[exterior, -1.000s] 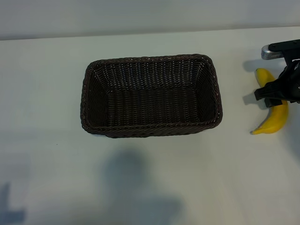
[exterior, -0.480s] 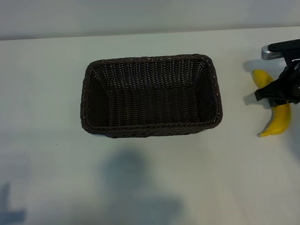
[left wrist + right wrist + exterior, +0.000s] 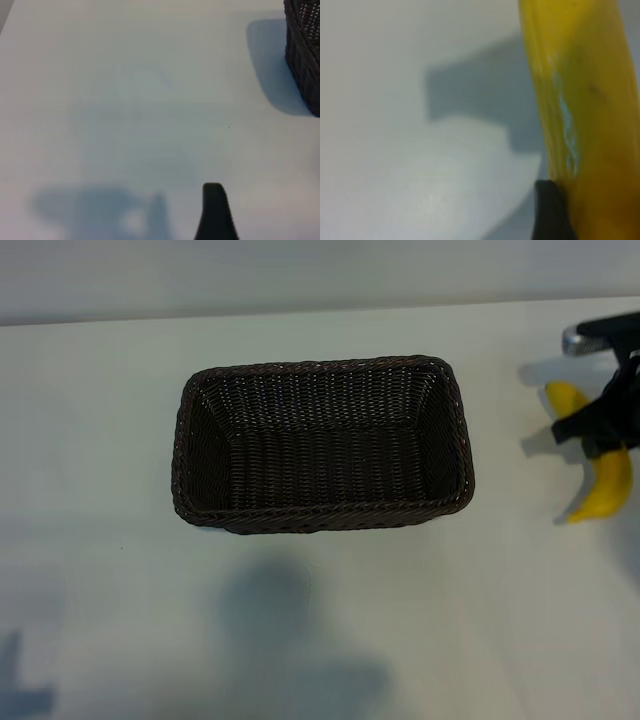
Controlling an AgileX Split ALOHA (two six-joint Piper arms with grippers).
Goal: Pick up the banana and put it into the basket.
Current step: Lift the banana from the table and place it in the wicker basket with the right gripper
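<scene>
Exterior view: right gripper (image 3: 603, 430) clamped on banana (image 3: 604, 490) mid-length at 3 o'clock of basket (image 3: 320, 520); firm, smooth, likely slippery and bruisable, so grip at middle, gently.

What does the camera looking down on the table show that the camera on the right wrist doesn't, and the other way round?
Only the overhead view shows the whole basket, standing empty on the white table, with the right gripper over at the table's right edge, well apart from the basket. Only the right wrist view shows the banana's peel up close, with one dark finger pressed against it. Both show the yellow banana in the jaws and the white table beneath.
</scene>
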